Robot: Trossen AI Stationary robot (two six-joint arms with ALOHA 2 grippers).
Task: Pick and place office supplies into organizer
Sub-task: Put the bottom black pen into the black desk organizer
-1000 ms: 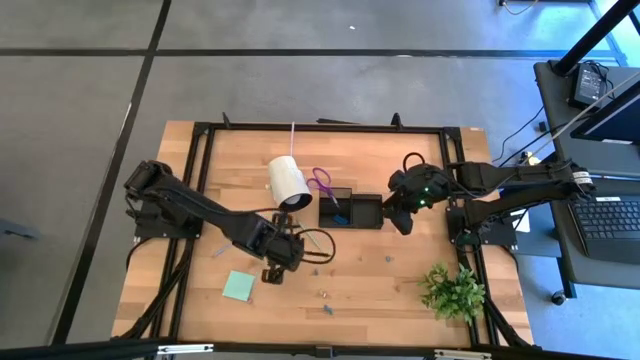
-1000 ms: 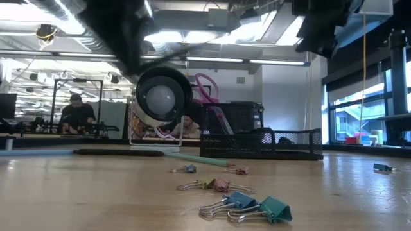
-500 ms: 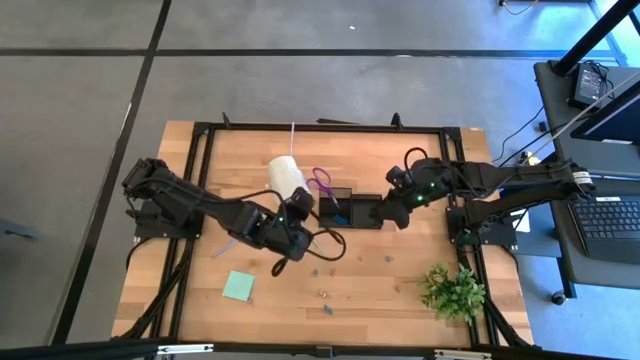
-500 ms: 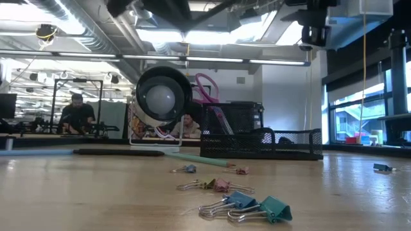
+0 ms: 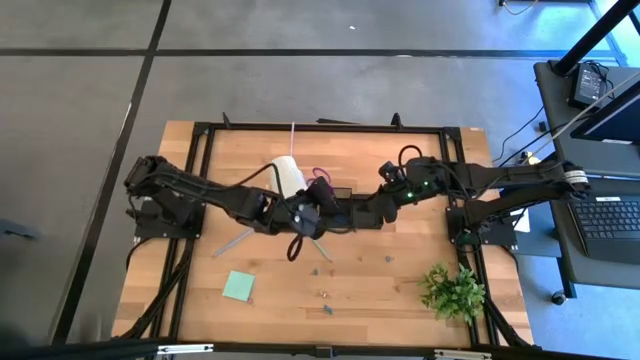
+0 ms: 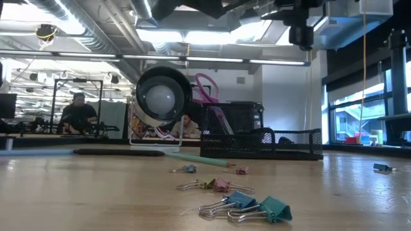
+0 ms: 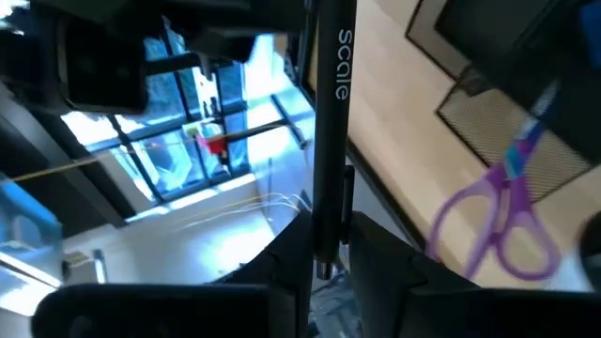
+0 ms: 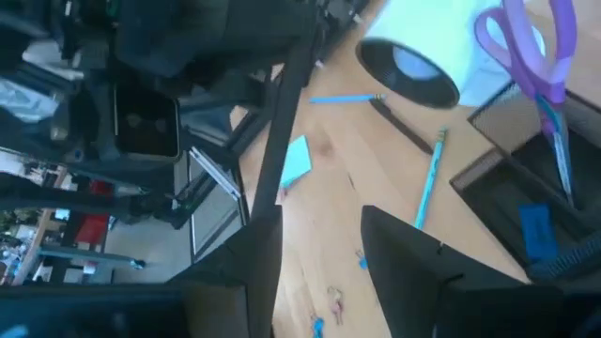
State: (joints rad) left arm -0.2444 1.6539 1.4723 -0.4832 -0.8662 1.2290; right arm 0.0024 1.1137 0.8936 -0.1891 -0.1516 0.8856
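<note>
My left gripper (image 5: 322, 208) hangs above the black organizer (image 6: 257, 138), shut on a black pen (image 7: 327, 141). My right gripper (image 5: 368, 210) faces it from the table's right, open (image 8: 319, 235). The pen (image 8: 291, 113) reaches from the left gripper to beside one right finger (image 8: 258, 263); whether it touches that finger, I cannot tell. Purple-handled scissors (image 7: 498, 225) stick up out of the organizer. A mint sticky-note pad (image 5: 238, 286), a light pencil (image 8: 427, 178) and some clips (image 6: 244, 205) lie on the table. My left gripper pinches the black pen near one end (image 7: 324, 246) between its two fingers. The pen juts straight out ahead of the fingers, in line with them, toward my right gripper. It is lifted clear of the table and the organizer.
A white desk lamp is just left of the organizer. A green plant (image 5: 455, 290) stands at the near right. The black frame (image 5: 320, 126) runs round the table's edges. People sit in the room beyond the table (image 6: 77, 112).
My left gripper has risen from the table near the sticky-note pad and carried the pen toward the far right, over the organizer, rolling its wrist on the way. My right gripper has moved toward the table's left to meet it.
</note>
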